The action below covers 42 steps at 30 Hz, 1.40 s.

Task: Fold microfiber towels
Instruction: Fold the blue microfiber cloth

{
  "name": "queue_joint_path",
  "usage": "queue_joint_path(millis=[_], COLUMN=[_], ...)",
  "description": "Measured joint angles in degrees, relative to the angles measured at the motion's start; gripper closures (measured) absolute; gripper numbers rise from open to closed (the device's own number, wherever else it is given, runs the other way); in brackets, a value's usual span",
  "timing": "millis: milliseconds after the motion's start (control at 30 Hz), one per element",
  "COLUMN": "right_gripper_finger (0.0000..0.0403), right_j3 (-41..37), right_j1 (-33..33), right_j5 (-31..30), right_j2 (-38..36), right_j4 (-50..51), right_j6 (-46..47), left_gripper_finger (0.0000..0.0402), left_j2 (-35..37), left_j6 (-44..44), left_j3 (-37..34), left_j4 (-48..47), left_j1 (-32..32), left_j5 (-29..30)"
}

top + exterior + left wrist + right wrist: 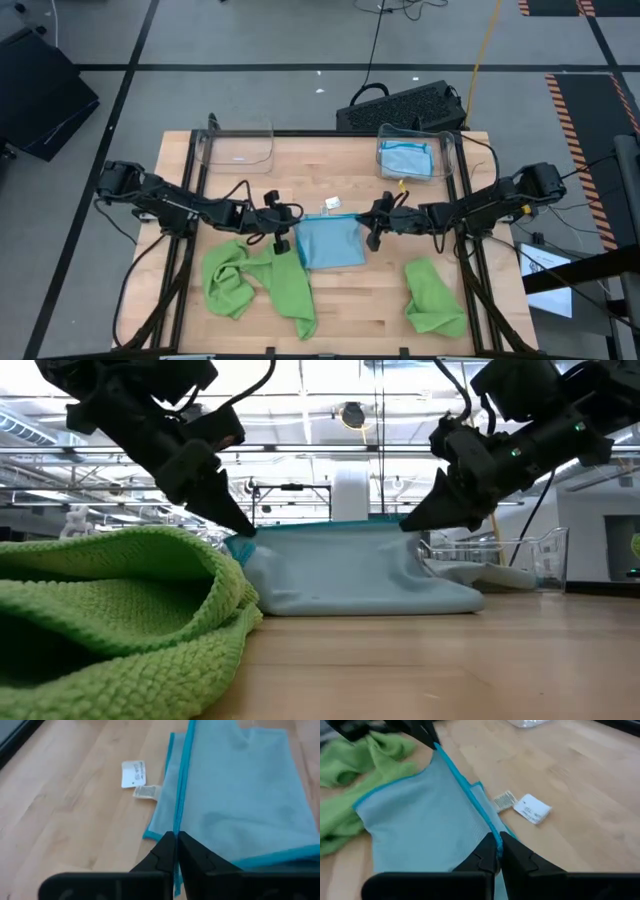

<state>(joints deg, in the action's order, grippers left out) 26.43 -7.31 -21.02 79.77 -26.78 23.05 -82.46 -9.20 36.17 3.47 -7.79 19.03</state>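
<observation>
A light blue microfiber towel (330,243) with teal edging lies mid-table, and its white label (134,773) rests on the wood on its far side. My left gripper (290,237) and my right gripper (369,229) are shut on its two raised corners. The teal edge (320,528) between them runs straight, above the table. Below it the cloth falls to the wood. A lime green towel (255,280) lies crumpled at the near left. Another green towel (435,295) lies at the near right. My left gripper pinches the towel's teal edge at its left corner (176,827) between its two fingers, slanting down from the table's left. That corner is lifted, and the edge runs taut toward the other gripper. The cloth below rests on the table. My right gripper pinches the same teal edge at its right corner (491,831) between its two fingers, slanting down from the table's right. The corner is held above the wood with the edge drawn straight. A lower layer of the towel (480,787) lies on the table beneath it.
Two clear bins stand at the far edge. The left bin (237,147) shows nothing in it, and the right bin (445,150) holds a folded blue towel (405,160). Bare wood lies in front of the blue towel, between the two green ones.
</observation>
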Motion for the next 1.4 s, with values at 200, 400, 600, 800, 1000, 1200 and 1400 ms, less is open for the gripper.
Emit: queue_joint_path(millis=[200, 400, 600, 800, 1000, 1200, 1400], right_gripper_finger=[0.0372, 0.0289, 0.0201, 0.0189, 0.0225, 0.0288, 0.0346], right_j3=[-0.1, -0.1, -0.1, -0.1, 0.1, 6.2, 12.8], right_j1=[0.2, 0.2, 0.2, 0.2, 0.2, 1.1, 2.5], right_j5=[-2.1, -6.1, -6.0, -1.6, 1.5, 7.3, 9.4], right_j2=[0.0, 0.0, 0.0, 0.0, 3.0, 13.8, 22.0], right_j4=[-0.9, -0.2, -1.0, -1.9, -7.5, -9.7, 0.5], right_j6=[-0.4, 1.3, 1.7, 3.6, 3.6, 0.8, -1.7], left_gripper_finger=[0.039, 0.0338, 0.0258, 0.0222, 0.024, 0.0277, 0.0303], left_j2=[0.0, 0.0, 0.0, 0.0, -1.9, -9.3, -15.1], left_j6=[0.7, 0.9, 0.0, -1.9, -2.1, -5.4, -8.0], left_j3=[0.0, -0.1, -0.1, -0.1, 0.1, 0.2, 0.9], left_j4=[-0.3, 0.1, 0.9, 2.0, 10.7, 16.7, 17.5], left_j1=[0.2, 1.1, 2.4, 3.9, 3.8, 3.1, 1.4], left_j5=[0.3, 2.5, 4.0, 3.5, -6.4, -7.3, -6.9])
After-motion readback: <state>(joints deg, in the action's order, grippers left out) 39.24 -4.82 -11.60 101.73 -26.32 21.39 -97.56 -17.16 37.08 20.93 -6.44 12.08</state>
